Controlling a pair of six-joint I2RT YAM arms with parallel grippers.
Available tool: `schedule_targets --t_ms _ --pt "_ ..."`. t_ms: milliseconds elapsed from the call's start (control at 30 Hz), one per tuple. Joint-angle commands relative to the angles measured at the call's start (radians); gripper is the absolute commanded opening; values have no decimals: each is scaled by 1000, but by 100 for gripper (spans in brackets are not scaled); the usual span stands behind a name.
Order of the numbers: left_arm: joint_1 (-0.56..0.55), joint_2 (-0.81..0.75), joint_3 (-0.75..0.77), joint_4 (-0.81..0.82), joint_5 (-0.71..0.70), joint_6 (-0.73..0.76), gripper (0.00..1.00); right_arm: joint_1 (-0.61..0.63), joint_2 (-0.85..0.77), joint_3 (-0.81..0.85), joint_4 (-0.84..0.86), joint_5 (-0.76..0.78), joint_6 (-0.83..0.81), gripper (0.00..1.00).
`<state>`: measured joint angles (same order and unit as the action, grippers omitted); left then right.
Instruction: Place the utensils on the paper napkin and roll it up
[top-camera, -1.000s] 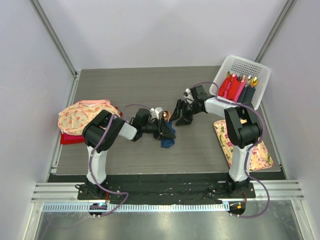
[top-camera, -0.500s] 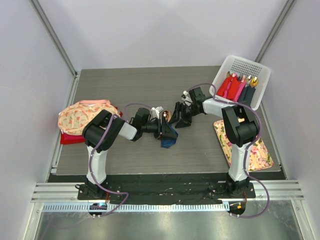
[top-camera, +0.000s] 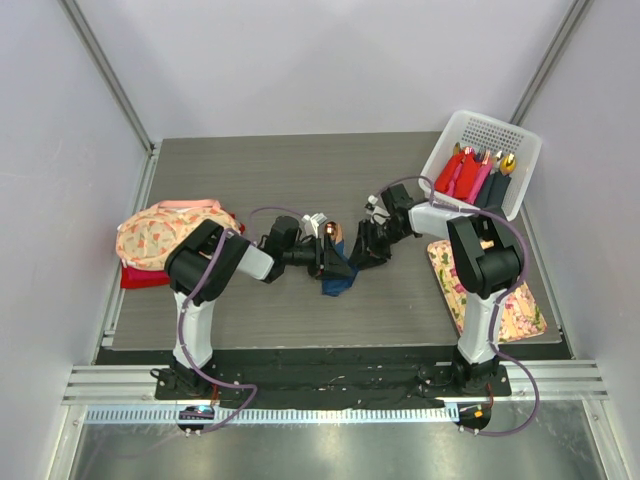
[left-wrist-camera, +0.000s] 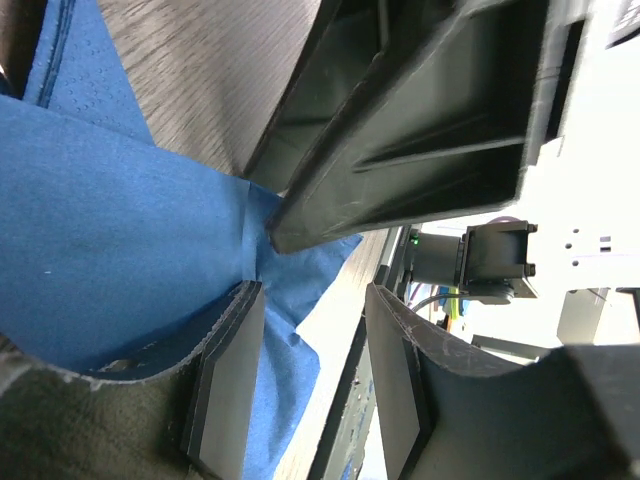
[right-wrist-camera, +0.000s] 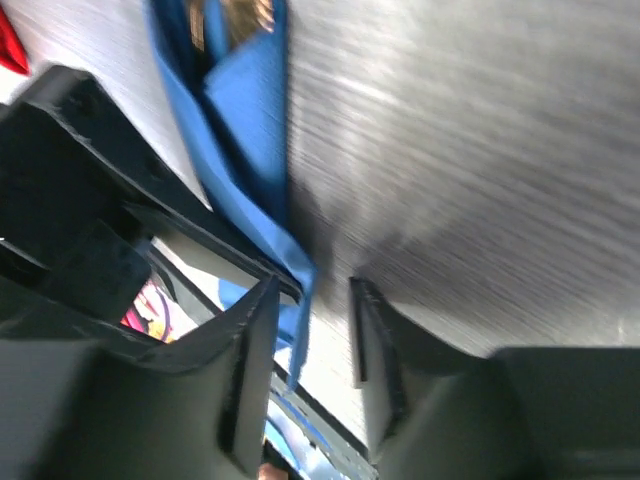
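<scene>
Blue napkin (top-camera: 337, 280): dark, thin paper, creased and bunched into a loose roll at mid-table, between both grippers
Spoon (top-camera: 331, 232): shiny copper bowl showing at the napkin's far end
Left gripper (left-wrist-camera: 312, 290): fingers spread, a napkin corner lying in the gap
Right gripper (right-wrist-camera: 312, 285): fingers parted, a thin blue fold hanging between them, not clamped

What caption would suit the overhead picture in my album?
Left fingers and right fingers meet at a crumpled blue napkin with a copper spoon poking out.
</scene>
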<state>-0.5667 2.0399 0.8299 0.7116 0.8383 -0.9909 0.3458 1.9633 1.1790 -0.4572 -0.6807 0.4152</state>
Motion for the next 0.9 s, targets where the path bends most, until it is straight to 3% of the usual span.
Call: schedule_targets --t_ms 0,100,533,867 --pt "4 42 -34 -74 -85 69 51 7 -23 -18 -46 6 -36 22" --pt "5 34 -34 -69 -88 63 51 7 -21 -21 -58 56 -53 1" --pt "8 -56 -43 2 -56 -20 54 13 23 -35 -92 158 -90 1" --pt "8 -119 -61 -30 -50 -28 46 24 29 -42 -94 162 -95 1"
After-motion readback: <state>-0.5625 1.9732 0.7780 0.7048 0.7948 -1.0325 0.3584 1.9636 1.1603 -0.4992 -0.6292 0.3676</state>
